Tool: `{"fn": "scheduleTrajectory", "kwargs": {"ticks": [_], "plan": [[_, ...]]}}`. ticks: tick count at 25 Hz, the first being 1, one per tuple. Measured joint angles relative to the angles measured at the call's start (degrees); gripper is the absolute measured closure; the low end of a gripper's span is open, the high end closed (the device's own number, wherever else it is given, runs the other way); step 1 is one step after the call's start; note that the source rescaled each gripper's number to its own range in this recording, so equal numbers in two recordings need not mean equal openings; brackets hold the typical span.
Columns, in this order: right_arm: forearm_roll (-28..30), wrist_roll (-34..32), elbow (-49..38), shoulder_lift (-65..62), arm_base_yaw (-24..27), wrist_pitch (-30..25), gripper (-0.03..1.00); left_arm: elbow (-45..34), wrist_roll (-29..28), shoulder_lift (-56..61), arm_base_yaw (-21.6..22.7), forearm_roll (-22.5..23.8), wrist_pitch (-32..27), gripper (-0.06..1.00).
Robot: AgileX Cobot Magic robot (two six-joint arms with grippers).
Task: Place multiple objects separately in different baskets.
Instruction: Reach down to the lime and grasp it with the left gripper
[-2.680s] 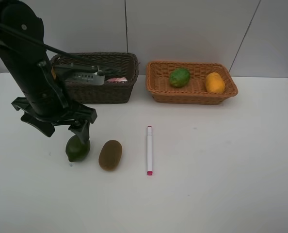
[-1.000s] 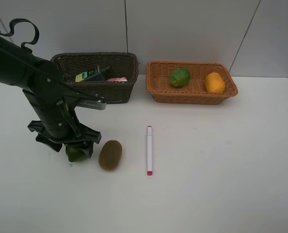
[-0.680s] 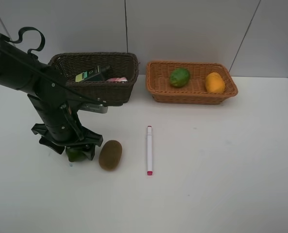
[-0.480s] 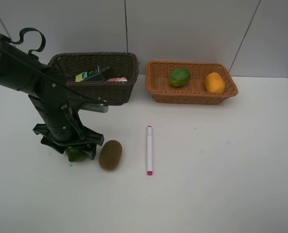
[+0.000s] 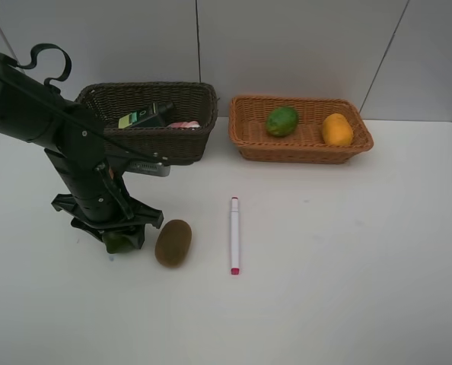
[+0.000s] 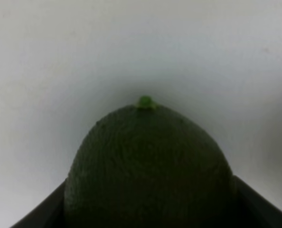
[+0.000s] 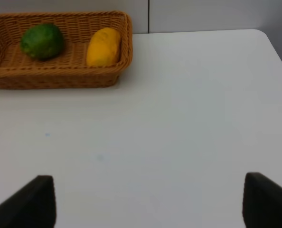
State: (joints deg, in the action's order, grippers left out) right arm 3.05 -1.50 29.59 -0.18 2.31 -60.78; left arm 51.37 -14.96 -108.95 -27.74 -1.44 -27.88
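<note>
Roughly half sorted, with a green round fruit [image 6: 150,166] pinched by the left gripper [image 5: 118,236] on the table [image 5: 348,289] at lower left, kiwi [image 5: 173,242] then marker [image 5: 234,235] to its right waiting, dark bottle [image 5: 138,116] and pink item [image 5: 184,124] in the brown basket [image 5: 180,144] above, second green fruit [image 5: 282,121] and mango [image 5: 337,129] in the tan basket [image 5: 302,152] upper right, right gripper [image 7: 149,194] spread, empty.

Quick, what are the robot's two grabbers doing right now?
Left gripper: closed on the green fruit.
Right gripper: open, empty.

Your left arm [image 5: 72,148] leans forward, wrist bent straight down, and the left gripper [image 5: 120,240] sits low, jaws touching both sides of a fruit [image 6: 148,161]. Your right gripper [image 7: 149,204] hangs with jaws spread wide, holding nothing.
</note>
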Motion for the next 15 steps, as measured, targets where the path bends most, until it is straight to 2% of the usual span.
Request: {"fn": "scheduleTrajectory", "kwargs": {"ticks": [8, 15], "plan": [[0.0, 0.0, 0.0, 0.0, 0.0, 0.0, -0.01, 1.4, 0.0, 0.0, 0.0, -0.05, -1.8, 0.3], [0.0, 0.0, 0.0, 0.0, 0.0, 0.0, -0.01, 4.52, 0.0, 1.36, 0.0, 0.19, -6.77, 0.3]]}}
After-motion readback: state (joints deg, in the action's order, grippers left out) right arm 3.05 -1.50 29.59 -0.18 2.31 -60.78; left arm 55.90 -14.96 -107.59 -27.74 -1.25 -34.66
